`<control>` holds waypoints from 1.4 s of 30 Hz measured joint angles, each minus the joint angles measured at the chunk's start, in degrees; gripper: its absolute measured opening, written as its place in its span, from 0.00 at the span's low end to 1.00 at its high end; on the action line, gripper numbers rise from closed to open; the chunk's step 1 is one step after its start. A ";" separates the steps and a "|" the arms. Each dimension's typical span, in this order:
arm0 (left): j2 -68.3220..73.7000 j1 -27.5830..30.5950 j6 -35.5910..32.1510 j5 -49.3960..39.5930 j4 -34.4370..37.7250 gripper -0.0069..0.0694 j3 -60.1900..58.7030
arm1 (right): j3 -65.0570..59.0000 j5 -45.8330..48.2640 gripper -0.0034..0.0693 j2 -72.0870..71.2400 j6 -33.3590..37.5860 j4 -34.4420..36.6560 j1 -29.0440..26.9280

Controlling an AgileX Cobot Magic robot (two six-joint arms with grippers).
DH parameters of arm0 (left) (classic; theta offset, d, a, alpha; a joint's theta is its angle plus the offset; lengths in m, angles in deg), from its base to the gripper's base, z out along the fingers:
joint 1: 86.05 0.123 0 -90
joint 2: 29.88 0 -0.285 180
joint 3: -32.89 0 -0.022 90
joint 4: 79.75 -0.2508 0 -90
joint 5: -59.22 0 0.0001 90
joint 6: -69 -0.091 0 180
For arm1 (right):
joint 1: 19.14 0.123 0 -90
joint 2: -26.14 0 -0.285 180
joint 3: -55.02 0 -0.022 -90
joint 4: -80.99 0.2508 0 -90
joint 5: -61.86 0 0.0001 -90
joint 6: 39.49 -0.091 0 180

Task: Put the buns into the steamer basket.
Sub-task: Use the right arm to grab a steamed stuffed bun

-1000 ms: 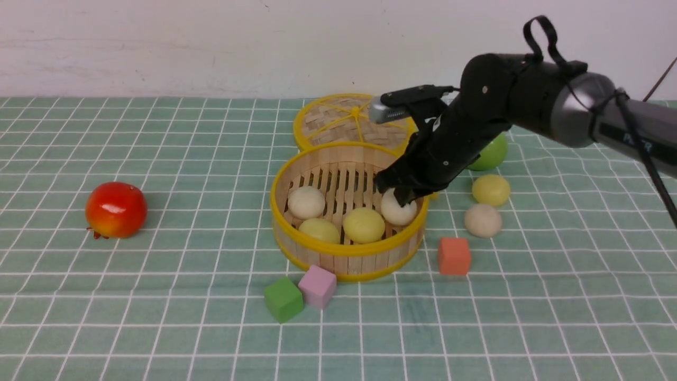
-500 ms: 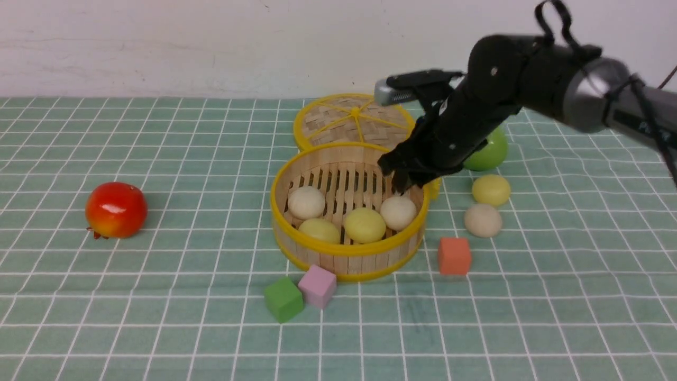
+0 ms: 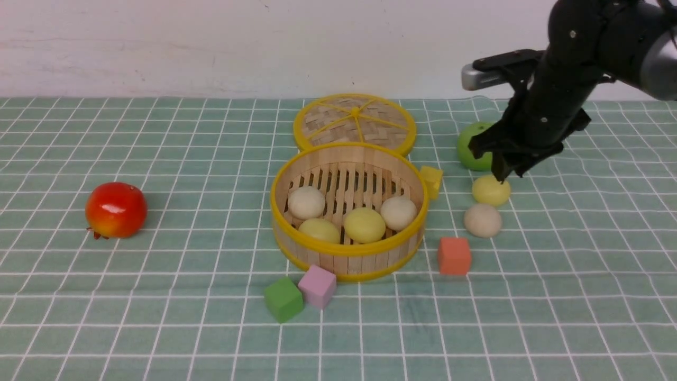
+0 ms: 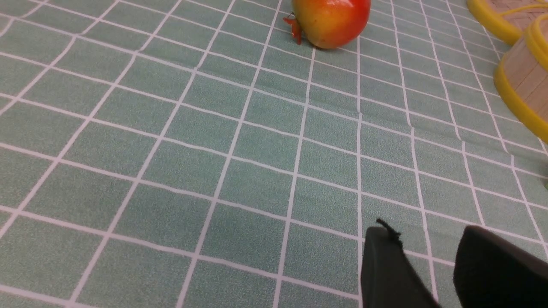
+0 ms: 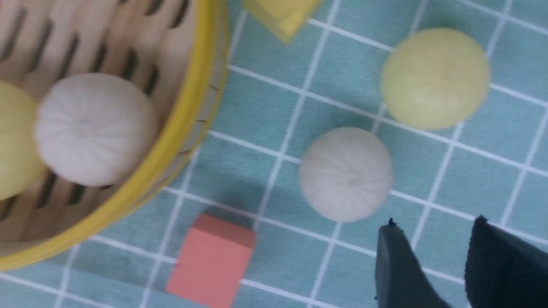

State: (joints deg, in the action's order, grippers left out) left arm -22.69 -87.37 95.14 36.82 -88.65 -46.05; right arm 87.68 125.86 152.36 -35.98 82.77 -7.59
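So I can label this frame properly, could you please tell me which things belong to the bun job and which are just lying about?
Job: steamer basket; four buns inside it; yellow bun and off-white bun on the cloth.
Lying about: lid; red fruit; green apple; green cube, pink cube, orange cube, yellow cube.

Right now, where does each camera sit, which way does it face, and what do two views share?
Front view: between the arms, facing forward to the wall; shows steamer basket and right gripper near a yellow bun.
Left wrist view: on the left wrist, low over the cloth, facing a red fruit; open left gripper shows.
Right wrist view: on the right wrist, looking down at an off-white bun; open right gripper shows.
Shared: front and right wrist views both show the orange cube.
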 joint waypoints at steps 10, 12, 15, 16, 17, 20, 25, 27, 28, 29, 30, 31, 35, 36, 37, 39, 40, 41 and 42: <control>0.00 0.00 0.00 0.00 0.00 0.40 0.00 | 0.00 1.58 0.36 1.21 0.00 0.31 -0.46; 0.00 0.00 0.00 0.00 0.00 0.40 0.00 | 0.00 1.73 0.37 1.65 0.00 1.02 -0.46; 0.00 0.00 0.00 0.00 0.00 0.40 0.00 | 0.00 1.85 0.37 2.40 0.00 1.98 -0.46; 0.00 0.00 0.00 0.00 0.00 0.40 0.00 | 0.00 1.85 0.37 2.64 0.00 2.08 -0.46; 0.00 0.00 0.00 0.00 0.00 0.40 0.00 | 0.00 1.85 0.37 2.82 0.00 2.20 -0.46; 0.00 0.00 0.00 0.00 0.00 0.40 0.00 | 0.00 1.79 0.37 3.40 0.00 2.51 -0.46; 0.00 0.00 0.00 0.00 0.00 0.40 0.00 | 0.00 1.59 0.37 3.47 -1.14 2.63 -0.46; 0.00 0.00 0.00 0.00 0.00 0.40 0.00 | 0.00 1.13 0.37 3.47 -1.37 2.63 -0.48; 0.00 0.00 0.00 0.00 0.00 0.40 0.00 | 0.00 0.86 0.37 3.47 -1.44 2.63 -0.48; 0.00 0.00 0.00 0.00 0.00 0.40 0.00 | 0.00 0.77 0.37 3.47 -1.44 2.63 -0.48; 0.00 0.00 0.00 0.00 0.00 0.40 0.00 | 0.00 0.54 0.37 3.47 -1.44 2.63 -0.48; 0.00 0.00 0.00 0.00 0.00 0.40 0.00 | 0.00 0.38 0.37 3.47 -1.48 2.63 -0.48; 0.00 0.00 0.00 0.00 0.00 0.40 0.00 | 0.00 0.10 0.37 3.47 -1.48 2.63 -0.48; 0.00 0.00 0.00 0.00 0.00 0.40 0.00 | 0.00 -0.20 0.37 3.47 -1.48 2.63 -0.48; 0.00 0.00 0.00 0.00 0.00 0.40 0.00 | 0.00 -0.54 0.37 3.47 -1.48 2.63 -0.48; 0.00 0.00 0.00 0.00 0.00 0.40 0.00 | 0.00 -2.05 0.37 3.47 -1.48 2.63 -0.48; 0.00 0.00 0.00 0.00 0.00 0.40 0.00 | 0.00 -2.62 0.37 3.47 -1.48 2.63 -0.48; 0.00 0.00 0.00 0.00 0.00 0.40 0.00 | 0.00 -3.47 0.37 3.47 -1.48 2.63 -0.48; 0.00 0.00 0.00 0.00 0.00 0.40 0.00 | 0.00 -3.79 0.37 3.59 -1.48 2.63 -0.48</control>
State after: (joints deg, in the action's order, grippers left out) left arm -22.69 -87.37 95.14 36.82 -88.65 -46.05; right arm 87.68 122.08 155.95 -37.46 85.39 -8.08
